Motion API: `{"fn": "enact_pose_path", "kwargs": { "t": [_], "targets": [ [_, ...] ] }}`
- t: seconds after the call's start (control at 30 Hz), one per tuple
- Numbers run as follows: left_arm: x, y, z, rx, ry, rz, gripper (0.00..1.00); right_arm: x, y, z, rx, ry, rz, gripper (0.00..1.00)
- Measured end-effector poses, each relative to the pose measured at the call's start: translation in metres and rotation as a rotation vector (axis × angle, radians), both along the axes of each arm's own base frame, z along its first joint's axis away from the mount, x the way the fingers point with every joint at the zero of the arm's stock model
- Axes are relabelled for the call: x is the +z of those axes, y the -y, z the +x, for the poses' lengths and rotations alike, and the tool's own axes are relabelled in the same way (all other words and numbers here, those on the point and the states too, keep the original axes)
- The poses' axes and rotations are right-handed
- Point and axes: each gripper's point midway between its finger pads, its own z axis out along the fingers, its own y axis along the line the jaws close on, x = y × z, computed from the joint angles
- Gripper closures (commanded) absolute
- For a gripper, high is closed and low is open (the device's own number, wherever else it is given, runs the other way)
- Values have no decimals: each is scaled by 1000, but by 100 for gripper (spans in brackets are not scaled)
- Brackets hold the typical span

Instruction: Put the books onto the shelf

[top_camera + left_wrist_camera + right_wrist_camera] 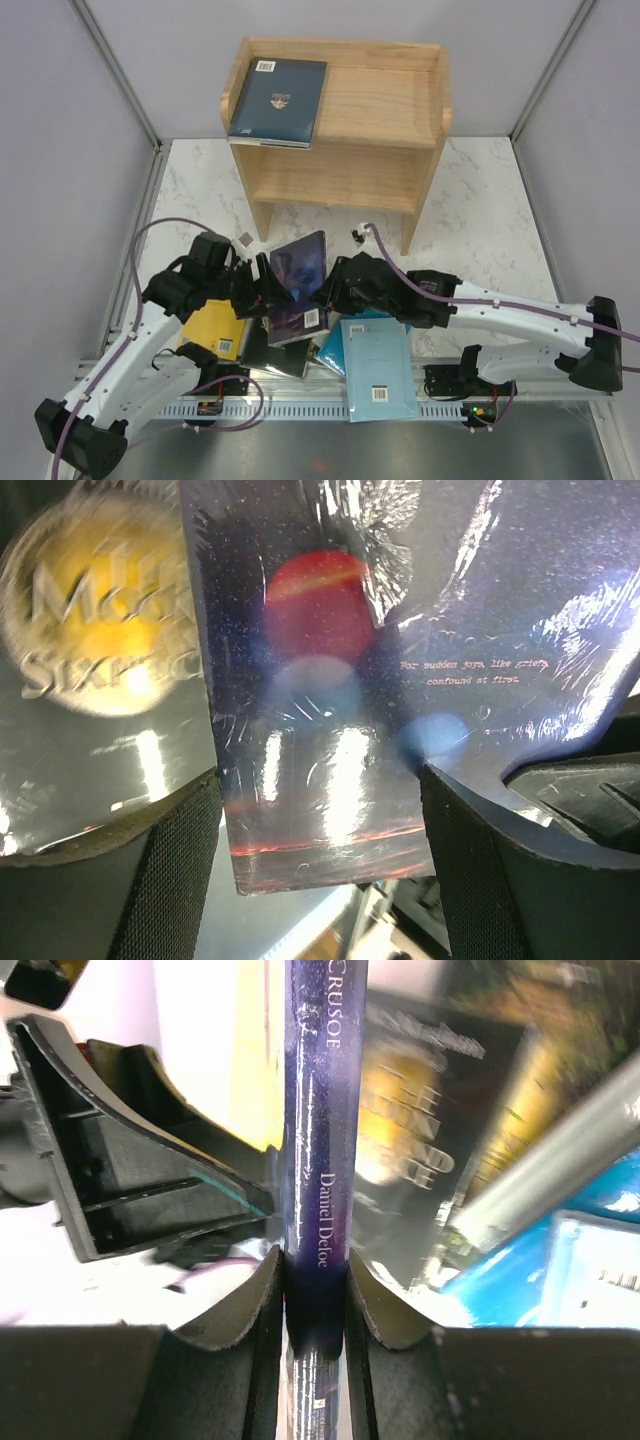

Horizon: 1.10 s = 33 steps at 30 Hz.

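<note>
Between the two arms, a dark purple paperback (300, 280) in glossy wrap is held tilted above the other books, its spine reading Daniel Defoe. The right claw (317, 1290) is clenched on that spine. The left claw (315, 780) is spread wide, fingers either side of the cover's lower corner. A navy book (278, 100) lies flat on the wooden shelf's (385, 100) top tier, at its left. The tabletop (480, 200) is white marble, the walls (60, 150) grey.

the black book (90, 750) has a blurred, half-hidden gold title. the purple book (318, 1140) has its spine title cropped at the top. the book pile (375, 365) lies partly covered.
</note>
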Motion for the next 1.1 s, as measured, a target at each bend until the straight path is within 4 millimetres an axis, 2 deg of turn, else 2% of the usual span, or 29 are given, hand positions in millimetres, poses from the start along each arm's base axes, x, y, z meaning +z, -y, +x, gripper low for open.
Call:
{"fn": "enact_pose_path", "kwargs": {
  "t": [0.17, 0.23, 0.3, 0.4, 0.6, 0.67, 0.83, 0.9, 0.97, 1.1],
  "targets": [
    [72, 4, 19, -32, 197, -30, 18, 90, 6, 8, -6, 108, 46, 100],
    [91, 4, 24, -38, 256, -32, 17, 116, 13, 7, 3, 142, 32, 100],
    [100, 1, 27, -35, 287, -19, 14, 148, 22, 9, 5, 179, 15, 100],
    [104, -5, 28, -24, 304, 10, 11, 190, 34, 13, -4, 239, 8, 100],
    [102, -19, 29, 6, 312, 89, 6, 255, 49, 15, -37, 312, 97, 100],
    [103, -23, 29, 17, 317, 110, 4, 266, 54, 14, -46, 322, 125, 100],
    [106, -30, 26, 36, 339, 126, 3, 271, 66, 12, -59, 322, 121, 100],
    [107, -31, 25, 39, 345, 126, 4, 280, 69, 13, -68, 335, 138, 100],
    [105, -32, 23, 38, 344, 126, 4, 299, 71, 14, -83, 359, 182, 100],
    [101, -32, 22, 36, 334, 130, 4, 349, 72, 19, -117, 430, 303, 100]
  ]
}}
